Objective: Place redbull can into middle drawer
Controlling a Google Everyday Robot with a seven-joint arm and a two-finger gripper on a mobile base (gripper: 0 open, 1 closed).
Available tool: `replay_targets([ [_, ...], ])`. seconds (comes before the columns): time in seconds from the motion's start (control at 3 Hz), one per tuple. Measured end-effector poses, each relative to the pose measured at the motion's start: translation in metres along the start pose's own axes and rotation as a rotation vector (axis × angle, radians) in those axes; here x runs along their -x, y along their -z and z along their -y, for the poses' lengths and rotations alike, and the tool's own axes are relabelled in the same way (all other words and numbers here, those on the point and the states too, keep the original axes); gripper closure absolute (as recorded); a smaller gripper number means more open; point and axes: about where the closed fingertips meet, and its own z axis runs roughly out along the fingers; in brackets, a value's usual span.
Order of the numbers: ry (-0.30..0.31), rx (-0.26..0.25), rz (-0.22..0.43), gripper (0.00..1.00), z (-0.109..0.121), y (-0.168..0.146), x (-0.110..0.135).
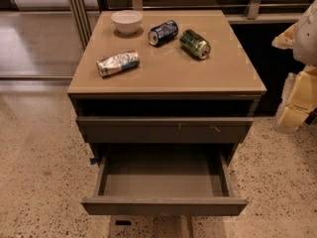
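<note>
Open middle drawer (163, 183), redbull can (118, 63) atop cabinet (208, 76), end effector (297, 102) right

1. Cabinet top (171, 76): tan, flat, glossy.
2. Bowl (126, 21): 1, white, upright, at the rear left of the top.
3. Dark blue can (163, 32): 1, on its side, just right of the bowl.
4. Green can (195, 43): 1, on its side, near the blue can, apart from it.
5. Scratched drawer front (166, 129): grey-brown, small pale marks right of centre.
6. Floor (39, 182): pale speckled stone.
</note>
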Motion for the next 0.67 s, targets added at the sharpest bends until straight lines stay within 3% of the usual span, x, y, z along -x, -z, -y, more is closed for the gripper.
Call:
replay_targets([
  [0.67, 0.013, -0.008, 0.006, 0.0, 0.0048, 0.001, 0.0049],
])
